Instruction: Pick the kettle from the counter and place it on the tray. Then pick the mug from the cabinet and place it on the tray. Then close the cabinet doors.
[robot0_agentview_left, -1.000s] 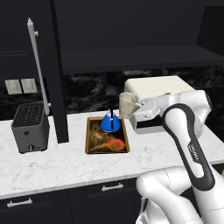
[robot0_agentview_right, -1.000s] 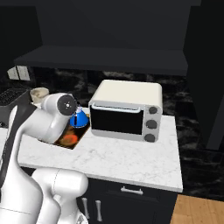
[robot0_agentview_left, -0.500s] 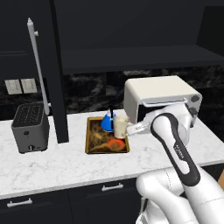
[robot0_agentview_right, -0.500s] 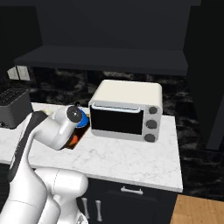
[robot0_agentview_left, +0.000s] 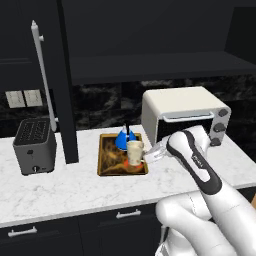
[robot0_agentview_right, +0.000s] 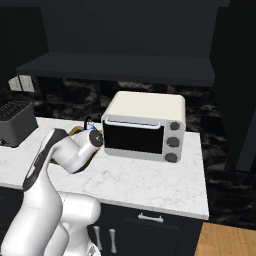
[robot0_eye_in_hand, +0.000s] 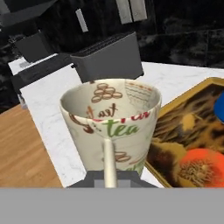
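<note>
In the air just off the tray's front right corner: mug (robot0_agentview_left: 135, 152), cream with brown print, upright, just in front of the blue kettle (robot0_agentview_left: 125, 139) already standing on the tray's far end. Not yet over the tray. Clamped by the handle in the closed end effector (robot0_agentview_left: 148, 156), reaching in from the right. Step in hand, by the look of it: second placement, mug onto tray. Next move probably calls for moving it over the tray and lowering until the base sits flat, clear of the kettle, then letting go and pulling back sideways. Still to do afterwards: cabinet door (robot0_agentview_left: 64, 85), standing open beside the toaster (robot0_agentview_left: 33, 145) on the marble counter (robot0_agentview_left: 75, 192); toaster oven (robot0_agentview_left: 182, 116) close to the arm's right
</note>
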